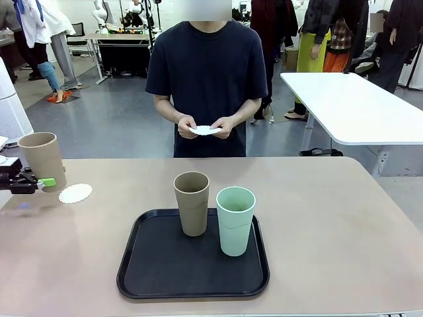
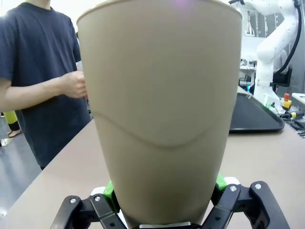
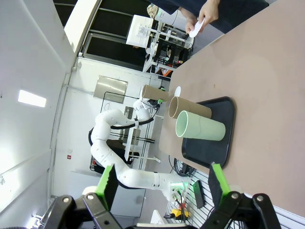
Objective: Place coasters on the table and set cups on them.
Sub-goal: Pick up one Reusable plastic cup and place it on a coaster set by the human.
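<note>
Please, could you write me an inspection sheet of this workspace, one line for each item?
Surface: beige table, no spill seen.
Job's things: tan cup and mint cup upright on the black tray; second tan cup held beside a coaster that lies on the table, not on it; second coaster in the person's hands.
Clutter: nothing seen.
Grippers: left gripper shut on the second tan cup; right gripper open, holding nothing.
Cables: black cables past the tray's end.
Surroundings: white-topped table behind; other people farther off.
</note>
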### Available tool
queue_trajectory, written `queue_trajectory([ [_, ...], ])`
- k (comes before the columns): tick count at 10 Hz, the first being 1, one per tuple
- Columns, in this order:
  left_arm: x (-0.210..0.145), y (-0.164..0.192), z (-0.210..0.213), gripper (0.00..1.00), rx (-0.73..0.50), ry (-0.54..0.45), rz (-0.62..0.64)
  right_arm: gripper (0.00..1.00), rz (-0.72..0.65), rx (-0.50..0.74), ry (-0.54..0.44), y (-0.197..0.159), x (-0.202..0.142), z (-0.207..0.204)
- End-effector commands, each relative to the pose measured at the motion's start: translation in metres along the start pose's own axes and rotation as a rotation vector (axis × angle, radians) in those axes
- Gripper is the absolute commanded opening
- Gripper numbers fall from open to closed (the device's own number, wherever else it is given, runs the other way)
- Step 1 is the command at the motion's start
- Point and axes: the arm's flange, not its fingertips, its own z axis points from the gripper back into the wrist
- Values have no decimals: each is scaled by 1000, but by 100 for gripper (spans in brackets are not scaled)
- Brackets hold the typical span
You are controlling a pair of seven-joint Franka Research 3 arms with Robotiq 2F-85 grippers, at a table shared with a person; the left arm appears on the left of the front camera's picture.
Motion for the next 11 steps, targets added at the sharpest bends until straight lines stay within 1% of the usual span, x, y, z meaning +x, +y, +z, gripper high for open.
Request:
queue_trajectory([
  [1, -1, 2, -18, 78, -14, 41, -43, 100, -4, 6, -13, 0, 1, -2],
  [2, -3, 1, -27, 78, -17, 55, -44, 100, -4, 6, -13, 0, 1, -2],
  [5, -6, 1, -39, 78, -7, 54, -42, 100, -4, 6, -13, 0, 1, -2],
  [6, -8, 10, -34, 78, -22, 45, -14, 100, -4, 6, -13, 0, 1, -2],
  [11, -8, 10, -34, 78, -22, 45, -14, 100, -4, 6, -13, 0, 1, -2],
])
